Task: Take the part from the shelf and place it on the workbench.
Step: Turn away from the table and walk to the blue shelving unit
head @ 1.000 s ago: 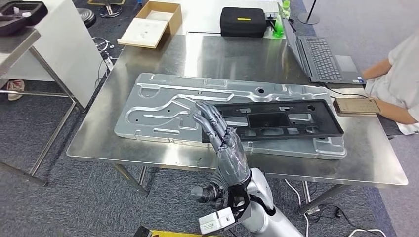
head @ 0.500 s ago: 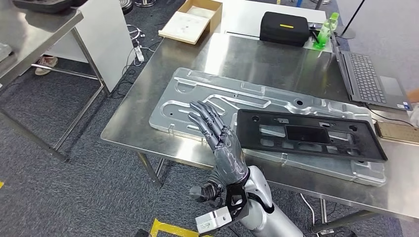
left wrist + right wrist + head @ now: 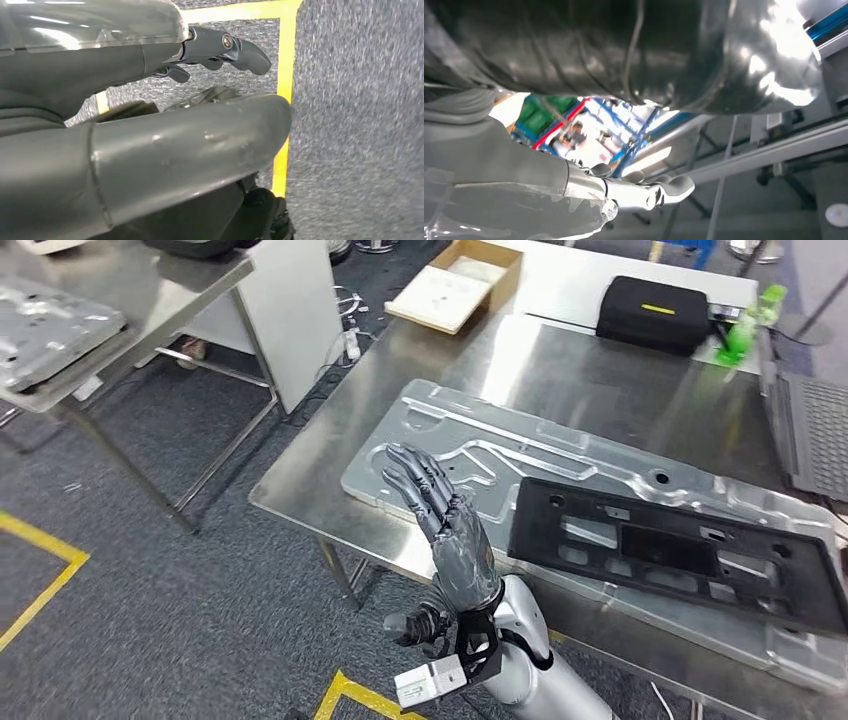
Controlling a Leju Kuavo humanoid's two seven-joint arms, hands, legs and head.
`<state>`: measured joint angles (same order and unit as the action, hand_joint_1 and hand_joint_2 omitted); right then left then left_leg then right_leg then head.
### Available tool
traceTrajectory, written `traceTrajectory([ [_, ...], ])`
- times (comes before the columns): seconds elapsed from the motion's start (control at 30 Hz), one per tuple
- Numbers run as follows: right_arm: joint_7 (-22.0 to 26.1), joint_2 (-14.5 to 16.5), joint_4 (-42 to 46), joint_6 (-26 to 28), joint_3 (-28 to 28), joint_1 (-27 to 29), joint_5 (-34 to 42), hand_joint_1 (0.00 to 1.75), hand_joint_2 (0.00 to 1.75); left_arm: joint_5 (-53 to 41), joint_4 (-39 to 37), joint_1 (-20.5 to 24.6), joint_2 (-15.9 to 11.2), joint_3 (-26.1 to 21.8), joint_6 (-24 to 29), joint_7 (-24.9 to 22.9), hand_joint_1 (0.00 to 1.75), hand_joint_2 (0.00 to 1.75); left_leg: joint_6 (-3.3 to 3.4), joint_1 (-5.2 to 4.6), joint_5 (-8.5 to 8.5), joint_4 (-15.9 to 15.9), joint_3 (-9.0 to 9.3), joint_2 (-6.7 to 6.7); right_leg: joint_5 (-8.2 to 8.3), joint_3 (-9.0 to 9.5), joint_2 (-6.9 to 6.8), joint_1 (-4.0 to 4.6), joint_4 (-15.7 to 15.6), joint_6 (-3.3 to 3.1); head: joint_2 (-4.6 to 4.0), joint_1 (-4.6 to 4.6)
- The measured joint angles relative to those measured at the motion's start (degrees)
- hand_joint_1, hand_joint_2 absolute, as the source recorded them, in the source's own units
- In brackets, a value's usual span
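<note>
Grey speckled carpet [image 3: 150, 570] marked with yellow tape lines [image 3: 45, 580] covers the floor around a stainless steel workbench [image 3: 330, 455], its top brushed and reflective. On the bench lies a long pressed aluminium panel [image 3: 470, 445] with raised ribs, curved channels and small round holes. A flat black part [image 3: 670, 545], a rectangular frame with several cut-out windows, rests on top of the panel toward the bench's right side. Further back on the bench sit a black zipped case [image 3: 655, 312] with a yellow stripe, a green bottle [image 3: 742, 330] and an open shallow cardboard box [image 3: 455, 285]; the corner of a laptop [image 3: 815, 420] shows at the right edge. To the left stands a second steel table [image 3: 150, 285] carrying another embossed metal panel [image 3: 45, 328]. The right hand [image 3: 445, 525], dark grey with segmented fingers, is raised in front of the bench's near edge, fingers extended and slightly spread, holding nothing and clear of the black part. The left hand [image 3: 220, 47] appears in the left wrist view above the carpet; much of it is hidden behind dark housing, so whether its fingers are spread or curled cannot be told, though nothing is seen in it.
</note>
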<state>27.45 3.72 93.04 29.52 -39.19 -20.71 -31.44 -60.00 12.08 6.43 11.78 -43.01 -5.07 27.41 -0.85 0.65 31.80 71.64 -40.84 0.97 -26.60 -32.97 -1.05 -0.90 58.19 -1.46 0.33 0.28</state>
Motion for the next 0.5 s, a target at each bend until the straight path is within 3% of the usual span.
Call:
traceTrajectory([
  [0.03, 0.0, 0.0, -0.1, 0.3, 0.0, 0.2, 0.0, 0.0, 0.0, -0.1, 0.0, 0.0, 0.0, 0.0, 0.0, -0.1, 0.0, 0.0, -0.13, 0.08, 0.31, 1.9, -0.96, -0.41, -0.14, 0.01, -0.9, 0.08, 0.1, -0.06, 0.0, 0.0],
  [0.07, 0.1, 0.0, -0.1, 0.5, 0.0, 0.5, -0.1, 0.0, 0.0, -0.3, 0.0, 0.0, -0.1, 0.0, 0.0, -0.2, 0.0, 0.0, -0.2, 0.11, -0.46, 1.6, -0.81, -0.65, -0.31, 0.03, -1.69, 0.11, 0.2, -0.05, 0.0, 0.0],
  [0.1, 0.2, 0.0, -0.1, 0.9, 0.0, 0.7, 0.0, 0.0, 0.0, -0.5, 0.0, -0.1, -0.2, 0.0, 0.0, -0.2, 0.0, 0.0, -0.18, 0.12, -2.12, -0.8, 0.5, -0.99, -0.49, 0.09, -2.4, 0.11, 0.4, 0.01, 0.0, 0.0],
  [0.17, 0.6, 0.0, -0.1, 1.4, 0.0, 1.0, 0.2, 0.0, 0.0, -0.8, 0.0, -0.2, -0.6, 0.1, 0.2, -0.3, 0.0, 0.0, 0.22, -0.19, -5.3, -8.4, 4.54, -3.09, -0.9, 0.27, -3.54, 0.31, 0.7, 0.33, 0.0, 0.0],
  [0.23, 0.9, 0.0, -0.1, 1.7, 0.2, 1.2, 0.6, 0.0, 0.0, -0.8, 0.0, 0.0, -1.0, 0.1, 0.4, -0.2, 0.0, 0.0, 0.99, -0.64, -6.29, -12.5, 6.55, -4.63, -1.17, 0.43, -4.5, 0.64, 0.8, 0.74, 0.0, 0.02],
  [0.33, 1.3, 0.0, -0.3, 2.3, 0.4, 1.6, 0.7, 0.0, 0.0, -0.8, 0.0, -0.1, -1.5, 0.1, 0.6, -0.1, 0.0, 0.0, 2.04, -0.62, -6.48, -13.2, 6.58, -3.18, -1.49, 0.8, -5.54, 0.74, 0.8, 1.53, 0.0, 0.02],
  [0.4, 1.5, 0.0, -0.3, 2.6, 0.7, 1.7, 0.6, 0.0, 0.0, -0.8, 0.0, -0.1, -1.7, 0.1, 0.7, -0.2, 0.0, 0.0, 2.73, -0.27, -6.9, -13.7, 6.75, -2.02, -3.38, 0.01, -3.27, 0.51, 3.2, 2.17, 0.0, 0.04],
  [0.47, 1.7, -0.2, -0.3, 3.1, 1.1, 2.2, 0.4, 0.0, 0.0, -0.9, 0.0, 0.0, -1.8, 0.2, 0.7, -0.4, 0.0, 0.0, 3.15, -0.16, -7.13, -13.8, 6.68, -0.83, -7.07, -3.05, -0.08, 0.27, 9.9, 2.55, 0.0, 0.07],
  [0.5, 1.8, -0.2, -0.3, 3.2, 1.3, 2.5, 0.3, 0.0, 0.0, -0.9, 0.0, 0.0, -1.8, 0.2, 0.7, -0.5, 0.0, 0.0, 3.22, -0.17, -7.17, -13.7, 6.59, -0.16, -8.59, -4.9, 0.59, 0.23, 13.6, 2.63, 0.0, 0.08],
])
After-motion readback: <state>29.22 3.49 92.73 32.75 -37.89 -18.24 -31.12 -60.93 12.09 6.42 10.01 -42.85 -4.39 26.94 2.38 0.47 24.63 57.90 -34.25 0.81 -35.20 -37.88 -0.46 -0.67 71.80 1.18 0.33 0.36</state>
